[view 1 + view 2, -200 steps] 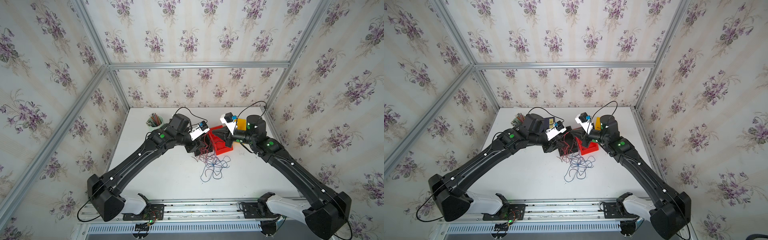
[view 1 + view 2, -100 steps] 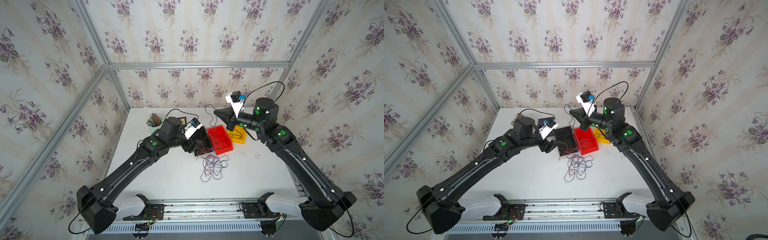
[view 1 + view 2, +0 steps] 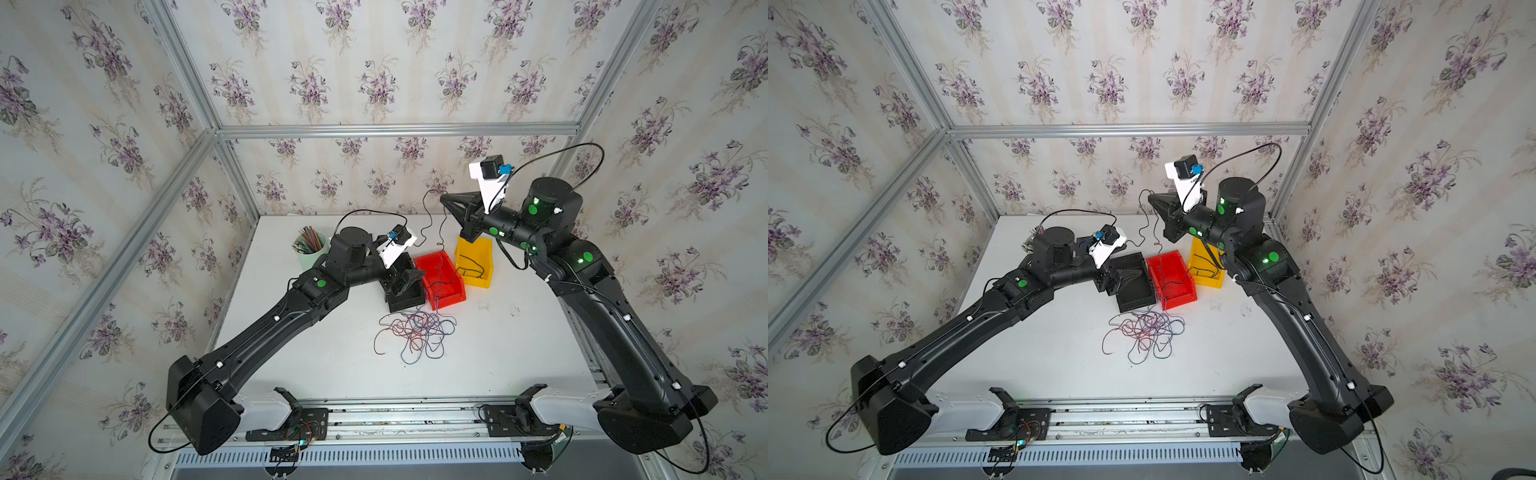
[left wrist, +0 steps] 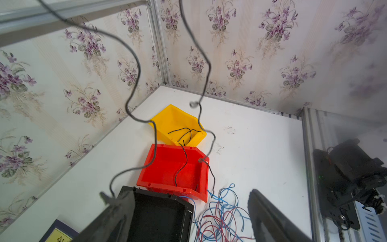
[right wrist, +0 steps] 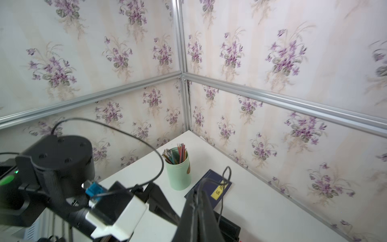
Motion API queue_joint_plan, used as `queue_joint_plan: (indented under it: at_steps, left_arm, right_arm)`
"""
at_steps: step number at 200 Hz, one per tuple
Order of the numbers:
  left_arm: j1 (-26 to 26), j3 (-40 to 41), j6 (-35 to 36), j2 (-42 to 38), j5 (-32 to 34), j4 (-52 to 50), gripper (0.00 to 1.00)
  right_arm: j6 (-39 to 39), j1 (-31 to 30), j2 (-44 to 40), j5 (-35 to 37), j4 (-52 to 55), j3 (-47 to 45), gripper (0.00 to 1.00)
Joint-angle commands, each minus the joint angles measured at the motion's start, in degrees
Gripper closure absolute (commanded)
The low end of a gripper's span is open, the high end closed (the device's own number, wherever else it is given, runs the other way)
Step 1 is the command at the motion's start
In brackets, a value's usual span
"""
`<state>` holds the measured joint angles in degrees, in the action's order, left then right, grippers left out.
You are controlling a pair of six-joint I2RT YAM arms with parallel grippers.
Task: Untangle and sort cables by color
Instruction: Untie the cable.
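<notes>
A loose tangle of red and blue cables [image 3: 415,332] [image 3: 1144,332] [image 4: 222,213] lies on the white table in front of the bins. My right gripper [image 3: 444,200] [image 3: 1151,199] [image 5: 196,196] is raised high behind the bins, shut on a long black cable [image 4: 138,67]. That cable hangs down in loops over the red bin [image 3: 451,291] [image 3: 1183,291] [image 4: 167,174]. My left gripper [image 3: 405,280] [image 3: 1125,276] [image 4: 188,211] stands open over the black bin [image 3: 409,301] [image 3: 1136,301] [image 4: 159,218]. The cable's low end hangs by one left finger [image 4: 113,211]. Another black cable lies in the yellow bin [image 3: 478,249] [image 3: 1200,255] [image 4: 173,117].
A green cup of coloured pencils [image 3: 309,253] [image 5: 178,169] stands at the back left. A dark blue book [image 5: 211,186] [image 4: 55,230] lies beside it, behind the black bin. The papered walls close in the back and both sides.
My right gripper has risen and drawn back, lifting the black cable up out of the bins. The left arm has risen a little and its jaws have opened wide.
</notes>
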<state>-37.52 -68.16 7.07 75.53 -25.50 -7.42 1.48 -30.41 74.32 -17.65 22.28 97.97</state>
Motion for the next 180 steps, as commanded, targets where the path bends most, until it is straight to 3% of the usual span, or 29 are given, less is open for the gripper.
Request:
queue_joint_plan:
  at_steps: [1, 43, 73, 130, 155, 180]
  left_arm:
    - [0.0, 1.5, 0.0, -0.2, 0.6, 2.3, 0.12]
    - [0.1, 2.9, 0.2, -1.2, 2.9, -0.2, 0.12]
    - [0.1, 5.0, 0.0, -2.5, 2.9, -0.2, 0.11]
    - [0.0, 3.5, -1.1, 3.0, -2.2, 7.0, 0.11]
    - [-0.1, 1.8, -0.6, 4.8, -3.1, 6.8, 0.11]
    - [-0.1, 2.9, -1.0, 5.0, -3.7, 7.8, 0.11]
  right_arm:
    - [1.2, 0.0, 1.1, 8.4, 0.9, 3.8, 1.0]
    - [4.9, 1.8, 3.3, 11.6, 0.1, 5.0, 1.0]
    - [2.0, 5.0, 3.5, 10.6, -3.6, 7.1, 1.0]
    - [-1.3, 5.0, 9.2, 7.4, -5.8, 29.2, 1.0]
    - [0.6, 6.1, 10.2, 9.4, -5.1, 28.9, 1.0]
    - [-3.6, 8.9, 8.5, 6.5, -5.7, 20.8, 1.0]
